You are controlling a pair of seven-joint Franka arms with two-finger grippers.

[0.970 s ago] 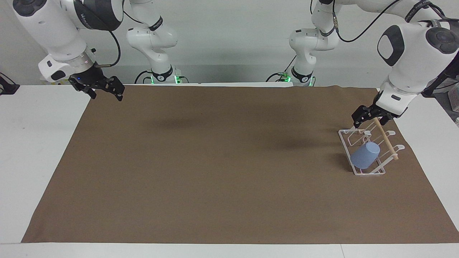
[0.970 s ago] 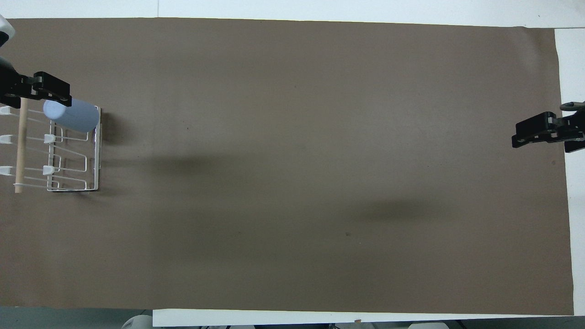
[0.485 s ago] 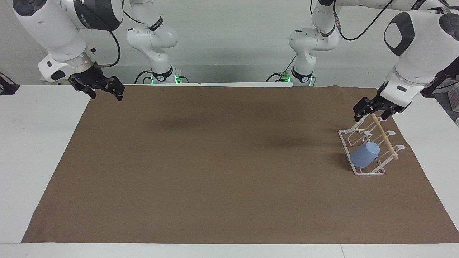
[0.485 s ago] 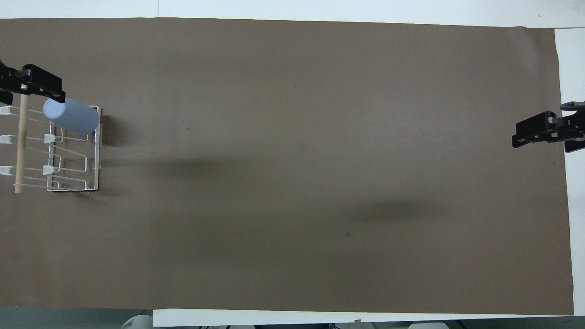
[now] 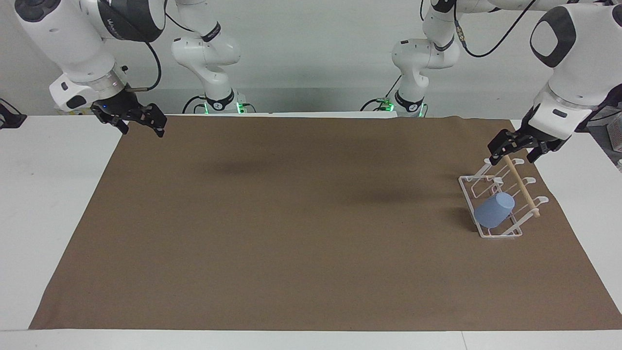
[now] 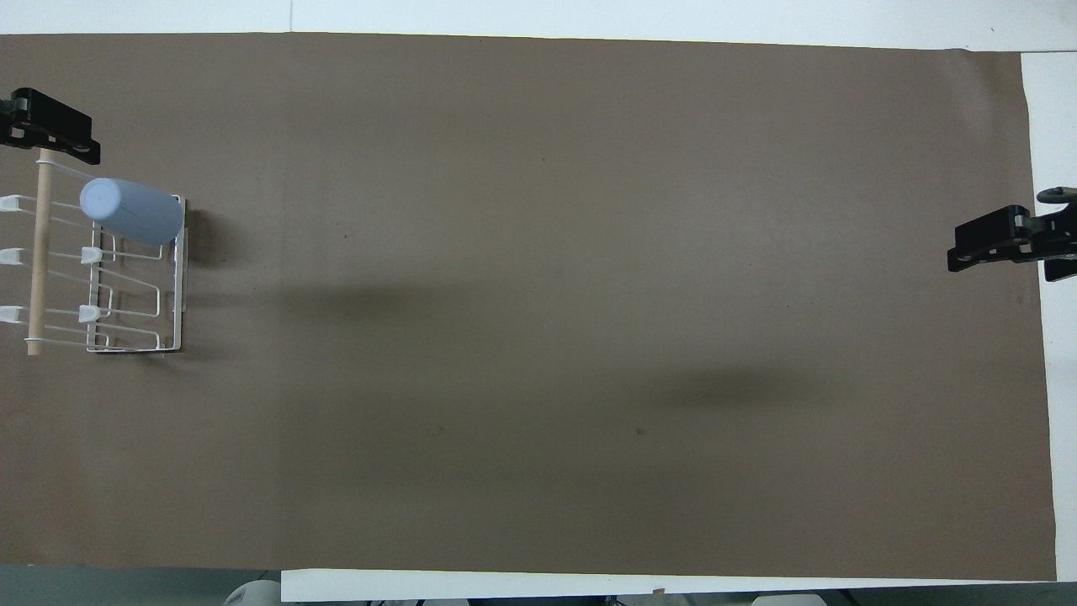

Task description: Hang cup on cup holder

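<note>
A white table (image 5: 48, 204) is carrying a large brown cloth (image 5: 311, 233) that is covering nearly all of its top. The facing view is showing both white Franka arms only in part, their upper sections cut off at the top edge; the overhead view is catching only the black gripper tips at its side edges.

The cup holder (image 5: 491, 232), a white wire rack with a light wooden dowel (image 5: 522, 190) along its top, is standing on the cloth at the left arm's end of the table. In the overhead view its looped prongs are reading clearly in rows, while the facing view is showing how they slant upward.

The light-blue cup (image 5: 493, 210) is sitting tilted over a prong at the holder's end farther from the robots, base pointing up and outward (its rim is hidden in both views).

The left gripper (image 5: 519, 148) is hanging in the air over the holder's end farther from the robots, jaws released, gripping nothing and clear of the cup. The right gripper (image 5: 140, 121) is waiting over the cloth's edge at the right arm's end of the table, likewise spread and empty.
</note>
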